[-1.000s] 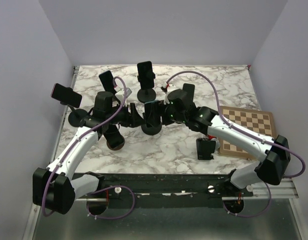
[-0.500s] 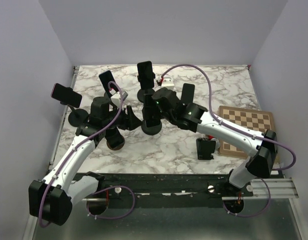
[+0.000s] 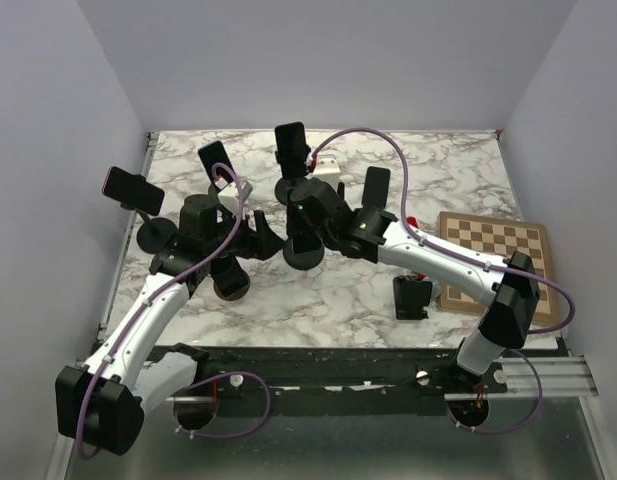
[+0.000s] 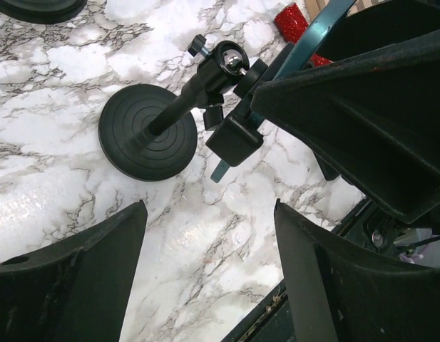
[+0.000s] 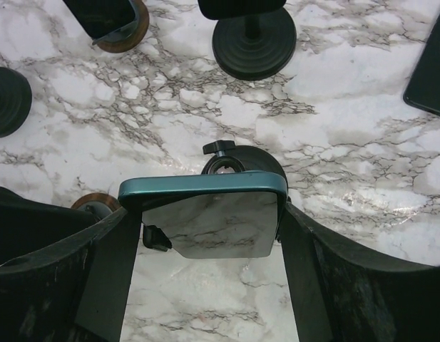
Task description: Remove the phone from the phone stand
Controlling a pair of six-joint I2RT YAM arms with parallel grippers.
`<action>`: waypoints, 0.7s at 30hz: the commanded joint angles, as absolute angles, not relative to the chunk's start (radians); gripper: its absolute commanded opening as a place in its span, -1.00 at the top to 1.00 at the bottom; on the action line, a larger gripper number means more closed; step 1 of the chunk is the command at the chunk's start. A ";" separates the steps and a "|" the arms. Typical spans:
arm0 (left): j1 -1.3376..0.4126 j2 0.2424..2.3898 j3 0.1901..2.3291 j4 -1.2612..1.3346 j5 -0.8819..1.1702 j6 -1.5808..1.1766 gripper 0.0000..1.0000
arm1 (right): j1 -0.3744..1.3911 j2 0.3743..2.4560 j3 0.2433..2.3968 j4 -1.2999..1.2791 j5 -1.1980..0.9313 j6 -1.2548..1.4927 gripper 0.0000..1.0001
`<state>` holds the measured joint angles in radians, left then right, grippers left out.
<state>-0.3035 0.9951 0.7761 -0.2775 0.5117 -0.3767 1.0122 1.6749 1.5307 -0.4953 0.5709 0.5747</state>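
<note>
The phone (image 5: 205, 221), teal-edged with a glossy face, sits clamped on the black phone stand (image 3: 306, 257) at mid-table. My right gripper (image 5: 209, 214) comes down over it from above. Its two fingers press against the phone's left and right sides, so it is shut on the phone. In the left wrist view the stand's round base (image 4: 148, 132) and ball joint lie ahead, with the phone's teal edge (image 4: 310, 37) at upper right. My left gripper (image 4: 209, 210) stands open just left of the stand, with only marble between its fingers.
Other stands with dark phones stand around: far left (image 3: 133, 190), back left (image 3: 216, 160) and back centre (image 3: 291, 150); another phone lies flat right of centre (image 3: 376, 185). A brown-based stand (image 3: 230, 285) is near the left arm. A small black holder (image 3: 412, 297) and a chessboard (image 3: 498, 260) lie to the right.
My right arm swung left over the central stand and its jaws came in onto the phone's sides. My left gripper shifted slightly and opened wider.
</note>
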 commanded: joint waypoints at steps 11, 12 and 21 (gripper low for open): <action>-0.308 0.982 0.772 -0.255 0.499 -0.368 -0.47 | 1.017 1.723 1.560 -0.467 0.651 0.545 -0.62; -0.308 0.983 0.773 -0.254 0.505 -0.368 -0.46 | 1.017 1.721 1.559 -0.466 0.660 0.545 -0.61; -0.308 1.018 0.767 -0.189 0.573 -0.400 -0.16 | 0.999 1.672 1.464 -0.376 0.635 0.456 0.97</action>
<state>-0.3035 0.9955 0.7761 -0.2554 0.5152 -0.3832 1.0161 1.6939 1.5223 -0.4374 0.6147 0.5232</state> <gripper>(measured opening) 0.645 0.803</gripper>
